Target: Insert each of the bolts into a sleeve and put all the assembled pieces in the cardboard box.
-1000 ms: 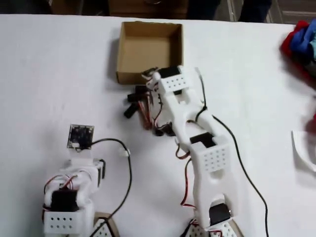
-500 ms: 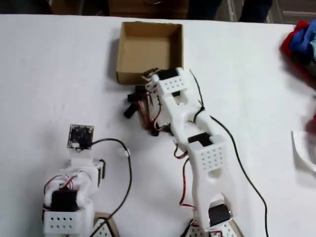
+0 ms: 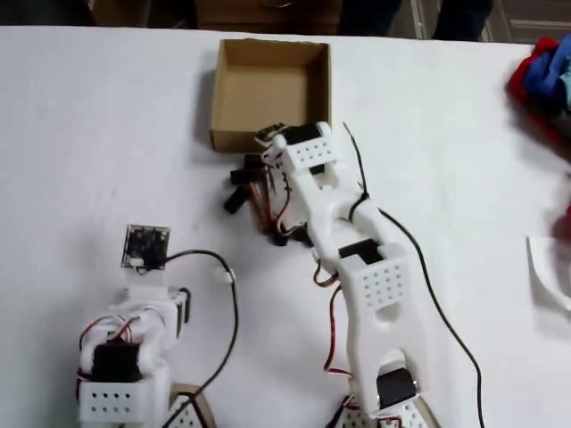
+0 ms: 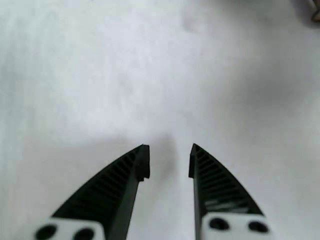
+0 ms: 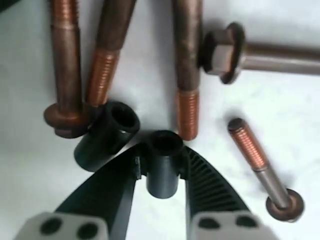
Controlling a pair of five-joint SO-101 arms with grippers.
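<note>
1. The sleeve (image 5: 164, 172) you want sits between the jaws of the right gripper (image 5: 161, 157), which look closed on its sides. It lies in the pile just beside the near wall of the cardboard box (image 3: 239, 138).
2. Its long axis runs out along the jaws. The open bore faces away from the wrist, toward the threaded tip of the nearest bolt (image 5: 187, 70), which almost touches the rim.
3. I judge this as the first step, securing a sleeve; nothing is mated and the box holds nothing.
4. Next you need bolt and bore brought in line, so lift the sleeve clear of the second sleeve (image 5: 106, 135).
5. The left gripper (image 4: 168, 161) hangs open over bare table (image 4: 125, 75), well apart from the box.
</note>
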